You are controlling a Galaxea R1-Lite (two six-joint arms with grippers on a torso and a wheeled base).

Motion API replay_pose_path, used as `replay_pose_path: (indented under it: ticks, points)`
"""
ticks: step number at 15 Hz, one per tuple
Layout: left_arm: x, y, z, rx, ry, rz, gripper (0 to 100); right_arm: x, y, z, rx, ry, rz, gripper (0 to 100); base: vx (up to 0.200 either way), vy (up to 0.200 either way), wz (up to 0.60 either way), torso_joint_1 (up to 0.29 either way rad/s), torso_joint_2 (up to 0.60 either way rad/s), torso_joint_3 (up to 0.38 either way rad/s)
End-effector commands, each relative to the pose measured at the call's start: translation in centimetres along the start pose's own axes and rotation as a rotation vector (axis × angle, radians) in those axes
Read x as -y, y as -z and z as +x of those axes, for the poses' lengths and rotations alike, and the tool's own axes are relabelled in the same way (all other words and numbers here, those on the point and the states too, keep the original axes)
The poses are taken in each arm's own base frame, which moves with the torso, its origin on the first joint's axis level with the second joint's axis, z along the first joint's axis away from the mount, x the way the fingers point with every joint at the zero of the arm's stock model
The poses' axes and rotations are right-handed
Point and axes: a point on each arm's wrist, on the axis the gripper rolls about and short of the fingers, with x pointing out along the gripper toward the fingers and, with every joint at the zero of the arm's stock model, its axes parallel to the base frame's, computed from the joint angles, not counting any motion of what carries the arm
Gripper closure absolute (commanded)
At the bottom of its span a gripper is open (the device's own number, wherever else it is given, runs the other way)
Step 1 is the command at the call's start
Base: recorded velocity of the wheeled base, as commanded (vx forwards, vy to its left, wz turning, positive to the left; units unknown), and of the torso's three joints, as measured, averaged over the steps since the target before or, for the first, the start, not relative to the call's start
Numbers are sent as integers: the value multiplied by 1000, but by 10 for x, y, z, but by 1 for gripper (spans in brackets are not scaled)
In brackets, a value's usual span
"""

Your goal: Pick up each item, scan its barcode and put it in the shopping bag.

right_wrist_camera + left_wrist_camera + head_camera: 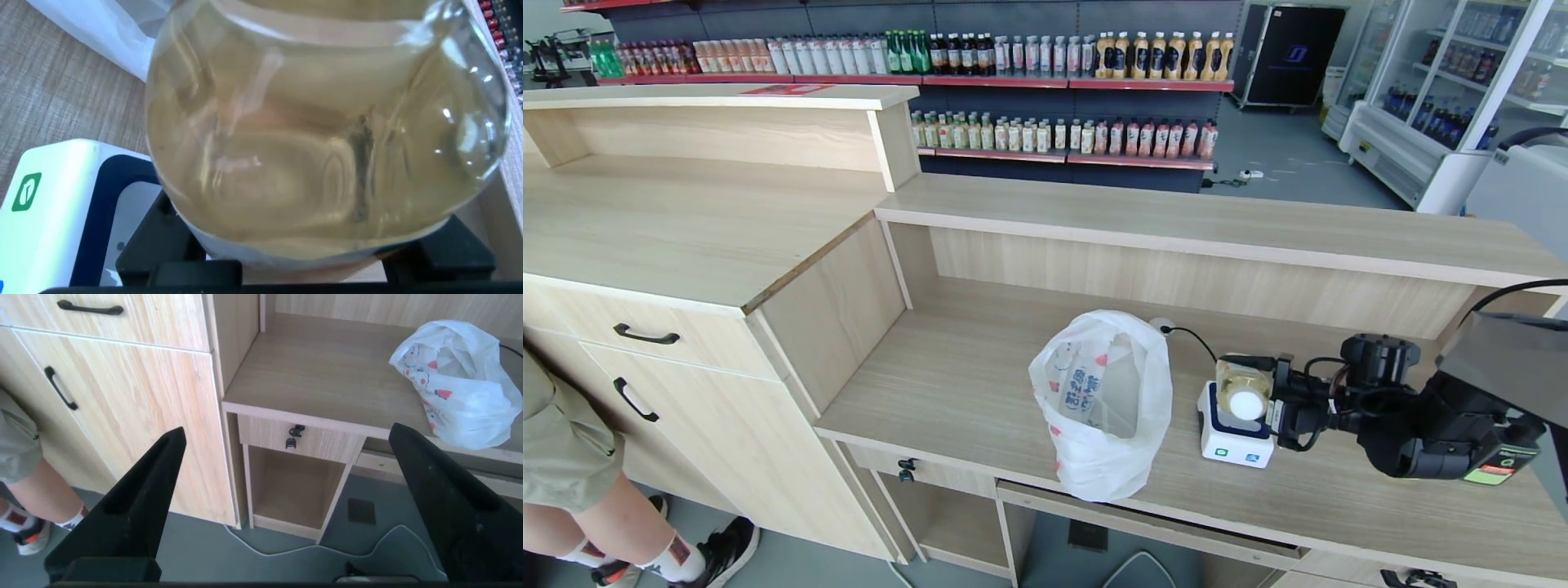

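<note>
Wooden counter (947, 376) with shopping bag (1103, 408), drink shelves (1013, 82) behind

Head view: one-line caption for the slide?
Right gripper holds a white-capped bottle of pale liquid over the scanner, beside the white shopping bag on the wooden counter.

Scanner (1232, 451) close beside open shopping bag (1104, 408)

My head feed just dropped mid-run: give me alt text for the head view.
The right gripper holds a bottle of pale yellow liquid, white cap toward the camera, over a white scanner on a wooden counter. A white plastic bag stands left of the scanner. Shelves of drinks line the back wall.
</note>
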Motion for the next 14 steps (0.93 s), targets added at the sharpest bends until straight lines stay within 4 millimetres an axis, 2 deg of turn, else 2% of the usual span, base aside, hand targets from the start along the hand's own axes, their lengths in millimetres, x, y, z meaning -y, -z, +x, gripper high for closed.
replay_pose_path:
  ticks: [1, 9, 10, 12, 13, 14]
  points:
    - [0, 0, 0, 0, 0, 1, 0, -1, 0, 1, 2, -1, 0, 100, 0, 0, 0, 0, 0, 0]
    - [0, 0, 0, 0, 0, 0, 0, 8, -3, 1, 9, 26, 20, 100, 0, 0, 0, 0, 0, 0]
    - [0, 0, 0, 0, 0, 0, 0, 24, -12, -2, 40, 39, 75, 100, 0, 0, 0, 0, 0, 0]
    - [0, 0, 0, 0, 0, 0, 0, 69, -54, -29, 61, 60, 246, 100, 0, 0, 0, 0, 0, 0]
    - [0, 0, 0, 0, 0, 0, 0, 90, -74, -51, 50, 83, 314, 100, 0, 0, 0, 0, 0, 0]
    - [0, 0, 0, 0, 0, 0, 0, 112, -93, -89, -5, 143, 408, 100, 0, 0, 0, 0, 0, 0]
